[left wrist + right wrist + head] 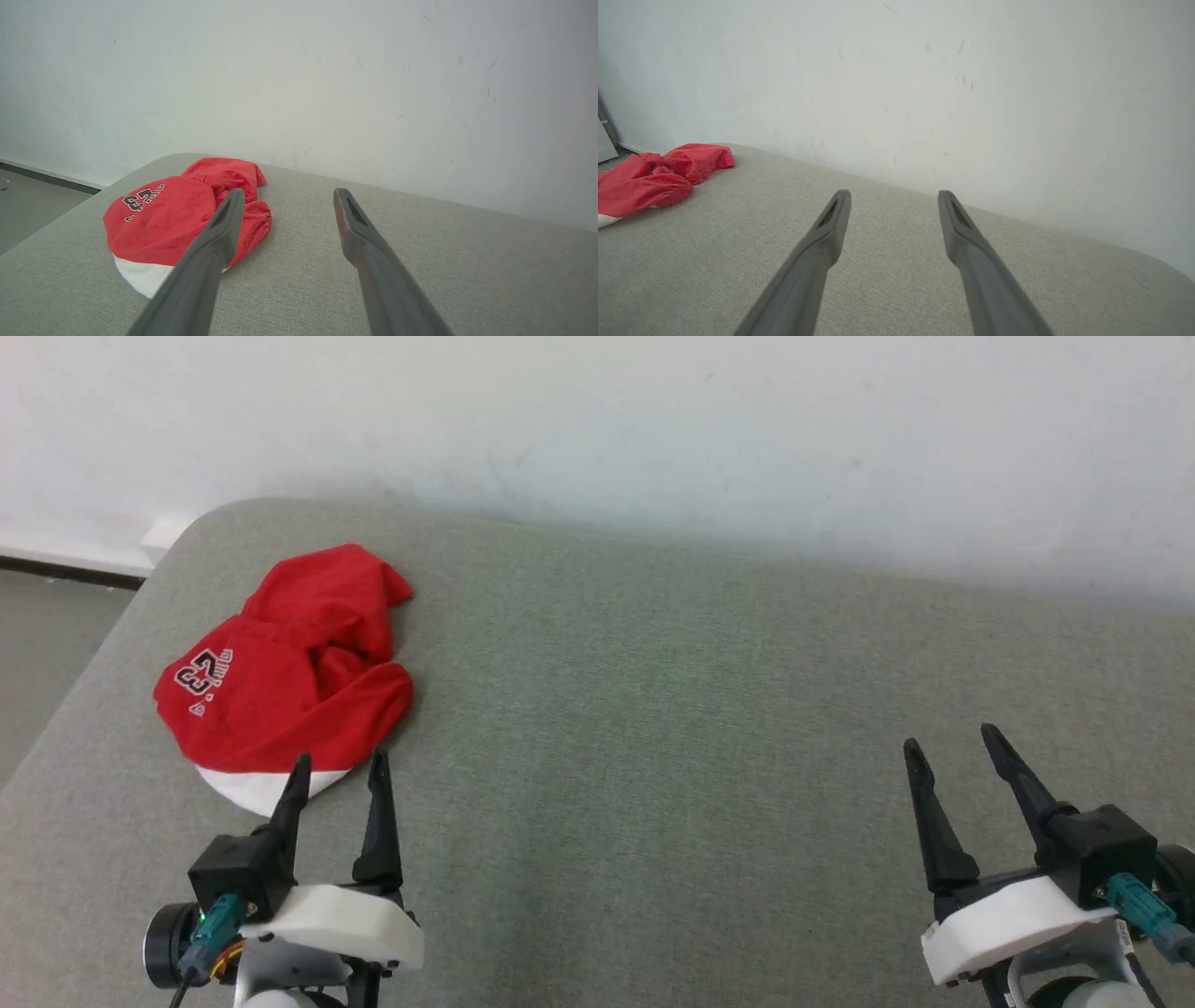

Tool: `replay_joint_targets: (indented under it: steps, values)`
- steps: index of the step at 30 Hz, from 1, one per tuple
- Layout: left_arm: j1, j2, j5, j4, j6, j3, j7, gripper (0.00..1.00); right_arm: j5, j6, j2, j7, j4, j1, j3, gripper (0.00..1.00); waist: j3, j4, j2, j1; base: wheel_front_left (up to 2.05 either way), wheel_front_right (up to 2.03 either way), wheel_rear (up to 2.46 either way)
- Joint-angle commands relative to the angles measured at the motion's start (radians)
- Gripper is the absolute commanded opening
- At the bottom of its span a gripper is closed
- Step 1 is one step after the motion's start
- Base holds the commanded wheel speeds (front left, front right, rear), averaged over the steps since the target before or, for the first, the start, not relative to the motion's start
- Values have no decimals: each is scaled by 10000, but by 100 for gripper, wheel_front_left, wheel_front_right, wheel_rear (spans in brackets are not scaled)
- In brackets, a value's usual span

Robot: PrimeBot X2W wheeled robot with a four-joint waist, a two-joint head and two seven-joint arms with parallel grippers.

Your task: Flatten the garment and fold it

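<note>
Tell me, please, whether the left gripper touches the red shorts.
No. In the head view the fingertips of the left gripper overlap the white edge of the red shorts, but the gripper is held well above them.

- The left pincer has two long, dark fingers that taper to pointed tips.
- Its base is a smooth white shell with a black block on one side.
- A teal plug, a small green light and orange wires sit beside a round dark disc.
- The right pincer looks the same.
- Up close, the fingers are matte grey, each with a slot near the tip.
</note>
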Motion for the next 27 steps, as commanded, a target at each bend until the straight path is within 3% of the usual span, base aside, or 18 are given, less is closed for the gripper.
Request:
replay_joint_targets:
  steps: [1, 27]
  values:
    - [18, -10, -128, -31, 100, 18, -127, 100, -41, -3, 19, -46, -120, 130, 32, 100, 41, 285, 0, 0, 0, 0, 0]
    - [-599, -14, -997, -160, 353, -291, -650, 100, -22, -5, 27, -145, -775, 268, 434, 100, 420, 1764, 0, 0, 0, 0, 0]
